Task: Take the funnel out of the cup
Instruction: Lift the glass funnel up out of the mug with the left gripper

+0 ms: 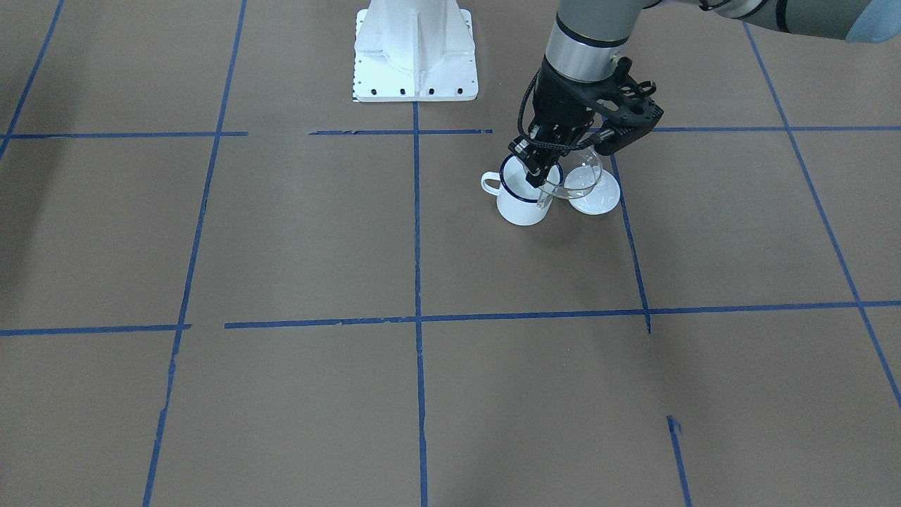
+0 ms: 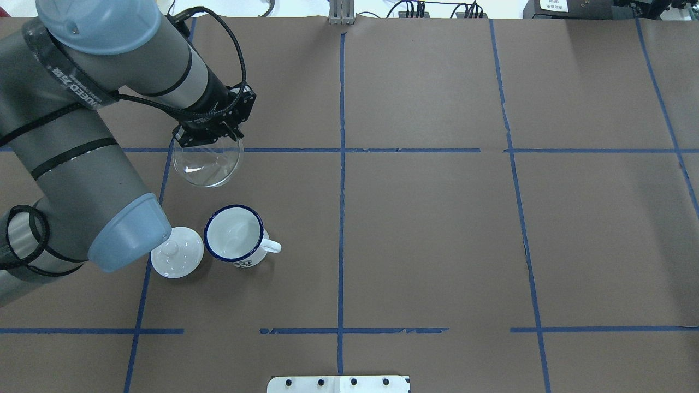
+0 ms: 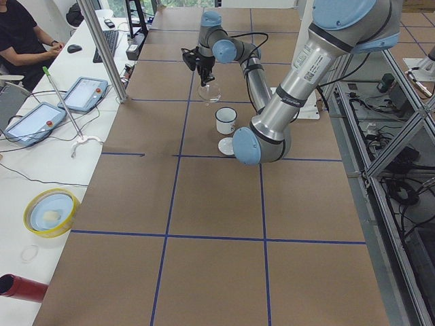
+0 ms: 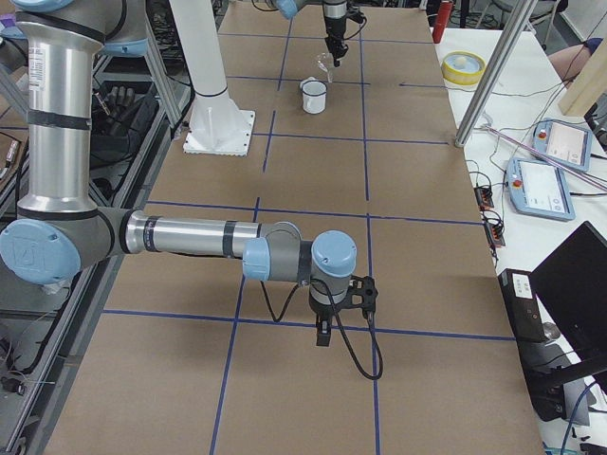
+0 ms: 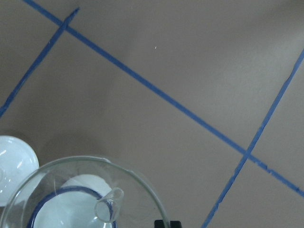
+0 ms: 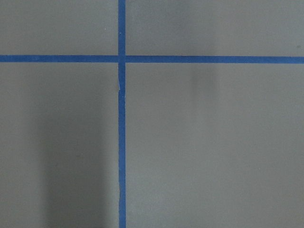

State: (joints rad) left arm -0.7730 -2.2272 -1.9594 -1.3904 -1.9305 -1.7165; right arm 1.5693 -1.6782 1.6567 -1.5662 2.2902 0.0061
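Firstly, funnel (image 2: 207, 166): clear plastic, held up in the air and tilted, with its wide mouth turned outward and its short spout pointing down and to one side. It is out of the cup and touches nothing on the table.
Left gripper (image 2: 217, 135): pinched closed on the rim of the funnel, one finger on each side of the thin wall; nothing else is in its hold.
Cup (image 2: 235, 234): white with a dark blue rim, upright on the table, handle pointing toward the table's middle. Its inside shows bare white. From the left wrist camera it appears through the funnel's wall, lower down.
Lid (image 2: 177, 252): white and domed with a knob on top, resting on the table just beside the cup, on the side away from the handle.
Right gripper (image 4: 323, 336): pointing down over bare brown paper near a crossing of tape lines (image 2: 341, 218), well apart from the cup. Its jaws stand wide open.
Table (image 2: 437, 234): covered in brown paper and divided into squares by blue tape.
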